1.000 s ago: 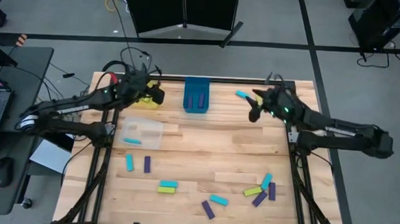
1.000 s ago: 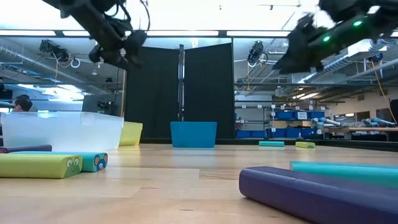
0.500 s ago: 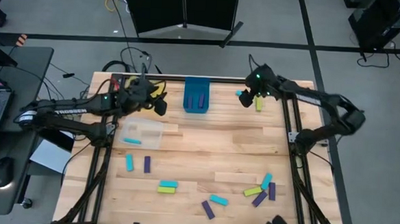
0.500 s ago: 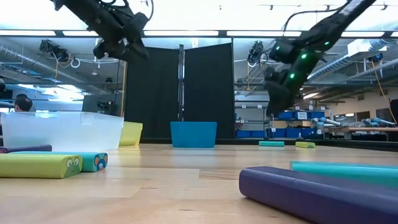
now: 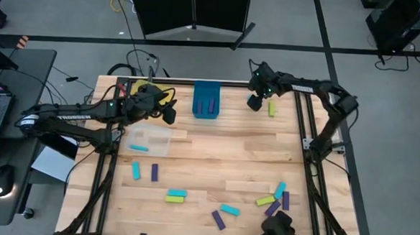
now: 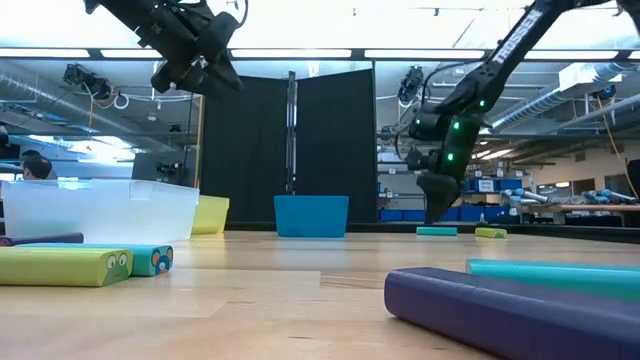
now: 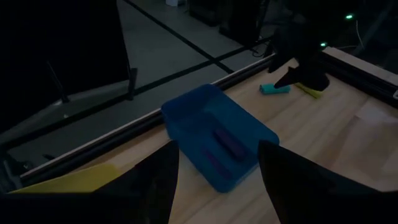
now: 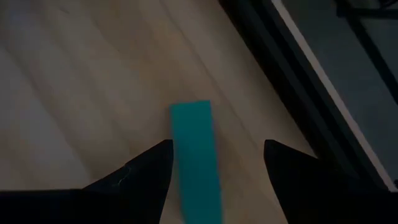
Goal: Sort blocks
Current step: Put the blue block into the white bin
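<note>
My right gripper [image 5: 255, 102] hangs over the far right corner of the table [image 5: 215, 154], fingers spread and empty. In my right wrist view a teal block [image 8: 198, 155] lies flat on the wood directly between the two fingertips, lengthwise toward the camera; not yet touched as far as I can tell. In the low view the same gripper [image 6: 433, 208] sits just above that teal block [image 6: 437, 231]. A lime block [image 5: 272, 108] lies just beside it, toward the right edge.

My left gripper [image 5: 168, 114] is raised near the far left, between the yellow bin [image 5: 153, 104] and the blue bin [image 5: 206, 100]. Its fingers are apart, holding nothing. My left wrist view shows two purple blocks [image 7: 227, 143] inside the blue bin.

The clear bin [image 5: 150, 139] holds one teal block [image 5: 139, 148]. Remaining blocks lie loose on the near half: a teal and purple pair [image 5: 144, 172] at left, a mixed cluster [image 5: 275, 198] at right.
</note>
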You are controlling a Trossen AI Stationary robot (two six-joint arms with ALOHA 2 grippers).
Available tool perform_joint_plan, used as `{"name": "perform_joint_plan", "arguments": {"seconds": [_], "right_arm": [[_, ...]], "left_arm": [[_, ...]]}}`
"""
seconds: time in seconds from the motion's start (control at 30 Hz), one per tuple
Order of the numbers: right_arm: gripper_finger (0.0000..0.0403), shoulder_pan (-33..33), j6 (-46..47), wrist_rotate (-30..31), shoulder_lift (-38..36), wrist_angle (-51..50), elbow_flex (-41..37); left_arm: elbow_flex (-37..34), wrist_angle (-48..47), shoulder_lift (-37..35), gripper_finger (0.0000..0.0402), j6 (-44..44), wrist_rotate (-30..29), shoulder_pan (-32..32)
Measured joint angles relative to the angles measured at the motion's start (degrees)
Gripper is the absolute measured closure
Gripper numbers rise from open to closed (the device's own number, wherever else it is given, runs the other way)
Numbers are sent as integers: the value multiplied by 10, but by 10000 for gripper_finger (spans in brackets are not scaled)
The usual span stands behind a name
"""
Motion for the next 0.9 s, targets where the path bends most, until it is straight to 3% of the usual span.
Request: {"name": "perform_joint_plan", "arguments": {"seconds": [0.13,0.37,0.5,0.73,0.9], "right_arm": [[139,-21,-16,-48,36,-10,5],[146,-37,-27,-69,57,-15,8],[180,-33,-16,-68,51,-18,7],[287,-16,-13,-50,49,-25,6],[287,-6,-12,-40,49,-28,6]], "left_arm": [[0,0,0,174,-1,0,0],[0,-1,0,174,-1,-4,0],[0,-1,0,174,-1,-6,0],[0,-2,0,174,-1,-7,0],[0,-3,0,174,0,-8,0]]}}
